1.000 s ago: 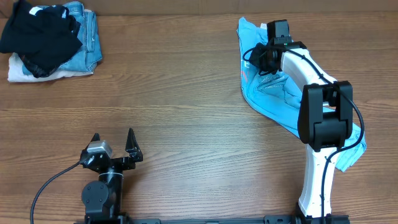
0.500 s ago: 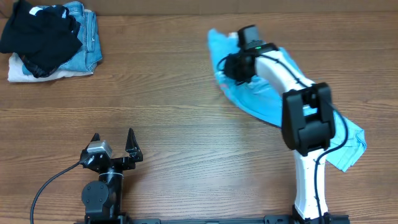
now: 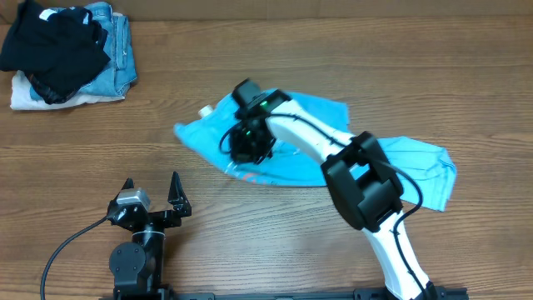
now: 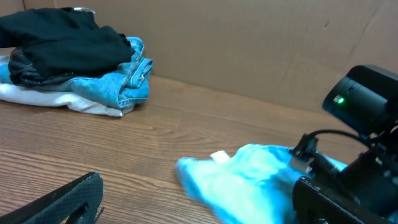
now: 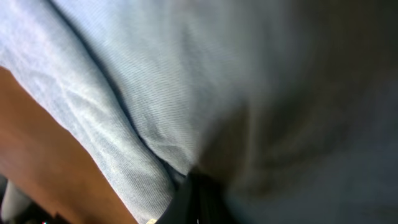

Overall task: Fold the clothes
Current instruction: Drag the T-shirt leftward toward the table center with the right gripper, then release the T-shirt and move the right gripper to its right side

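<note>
Your right gripper (image 3: 247, 148) clamps T-shirt (image 3: 208, 137), jaws together on pinch of cloth. Shirt has just moved: dragged from far right side to centre of table (image 3: 275, 250), stretched left to right, rumpled. Your left gripper (image 3: 151, 180) sits at near edge, fingers apart, holding nothing. Meaning: shirt looks within reach of both arms. Flatten next; no fold made yet.

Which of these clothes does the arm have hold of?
The light blue T-shirt mid-table, pinched by the right gripper. The black garment and jeans lie piled in the far left corner, untouched.
</note>
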Action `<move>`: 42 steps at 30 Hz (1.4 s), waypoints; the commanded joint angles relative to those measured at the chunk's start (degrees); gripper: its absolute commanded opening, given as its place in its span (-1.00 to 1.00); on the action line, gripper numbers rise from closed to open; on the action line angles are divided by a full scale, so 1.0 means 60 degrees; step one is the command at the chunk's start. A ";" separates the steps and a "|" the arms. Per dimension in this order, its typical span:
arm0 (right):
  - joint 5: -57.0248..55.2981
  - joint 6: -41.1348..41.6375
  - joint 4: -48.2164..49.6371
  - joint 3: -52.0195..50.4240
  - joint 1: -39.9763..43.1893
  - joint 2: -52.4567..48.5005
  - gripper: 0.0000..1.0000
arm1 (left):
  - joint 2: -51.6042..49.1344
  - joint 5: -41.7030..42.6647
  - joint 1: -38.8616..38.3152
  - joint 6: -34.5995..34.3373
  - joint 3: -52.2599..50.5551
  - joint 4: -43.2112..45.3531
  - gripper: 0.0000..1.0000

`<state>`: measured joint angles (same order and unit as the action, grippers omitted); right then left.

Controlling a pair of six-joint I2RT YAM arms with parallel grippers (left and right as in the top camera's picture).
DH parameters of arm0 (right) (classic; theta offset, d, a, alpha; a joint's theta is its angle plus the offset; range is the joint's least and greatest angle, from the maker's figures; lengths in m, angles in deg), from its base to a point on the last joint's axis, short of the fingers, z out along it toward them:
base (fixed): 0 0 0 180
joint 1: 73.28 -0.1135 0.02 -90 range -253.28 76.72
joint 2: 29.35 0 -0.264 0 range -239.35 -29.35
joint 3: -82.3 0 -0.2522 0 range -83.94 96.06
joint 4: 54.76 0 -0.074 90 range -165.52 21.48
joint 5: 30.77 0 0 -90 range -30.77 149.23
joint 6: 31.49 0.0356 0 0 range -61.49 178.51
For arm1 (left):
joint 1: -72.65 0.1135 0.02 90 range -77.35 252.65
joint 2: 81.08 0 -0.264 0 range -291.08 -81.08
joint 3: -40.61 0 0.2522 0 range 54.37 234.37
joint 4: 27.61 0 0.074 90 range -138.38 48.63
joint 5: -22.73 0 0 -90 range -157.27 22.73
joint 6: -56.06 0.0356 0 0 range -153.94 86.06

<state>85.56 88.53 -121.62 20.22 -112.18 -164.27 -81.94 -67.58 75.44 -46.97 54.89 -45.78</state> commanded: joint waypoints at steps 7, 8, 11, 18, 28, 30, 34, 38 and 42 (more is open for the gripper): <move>-0.0299 -0.1027 -0.1934 0.2277 0.1574 0.0616 0.63 | 0.0098 -0.0120 0.0069 0.0248 -0.0040 0.0018 1.00; -0.0299 -0.1202 -0.2120 0.2495 0.1738 0.0688 0.89 | 0.0098 -0.0120 0.0069 0.0248 -0.0040 0.0018 0.99; -0.0302 -0.1585 -0.2535 0.2925 0.2463 0.0951 1.00 | 0.0098 -0.0120 0.0069 0.0248 -0.0040 0.0018 0.99; -0.0288 -0.1745 -0.2871 0.2437 0.3118 0.0943 1.00 | 0.0098 -0.0120 0.0069 0.0248 -0.0040 0.0018 1.00; -0.0295 -0.2218 -0.1774 0.0597 0.2142 0.0940 0.91 | 0.0098 -0.0120 0.0069 0.0248 -0.0040 0.0018 0.99; -0.0262 -0.2218 -0.1475 0.0295 0.1978 0.0936 0.91 | 0.0098 -0.0120 0.0069 0.0248 -0.0040 0.0018 1.00; -0.0149 -0.2222 -0.1042 -0.0117 0.1712 0.0929 0.86 | 0.0098 -0.0120 0.0069 0.0248 -0.0040 0.0018 0.99; 0.0233 -0.2218 -0.0754 -0.0324 0.1468 0.0925 0.73 | 0.0098 -0.0120 0.0069 0.0248 -0.0040 0.0018 1.00; 0.0149 -0.2222 -0.0554 -0.0335 0.1235 0.0922 0.51 | 0.0098 -0.0120 0.0069 0.0248 -0.0040 0.0018 1.00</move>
<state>85.54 75.64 -125.99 18.58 -103.37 -159.70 -81.94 -67.58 75.44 -46.97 54.89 -45.78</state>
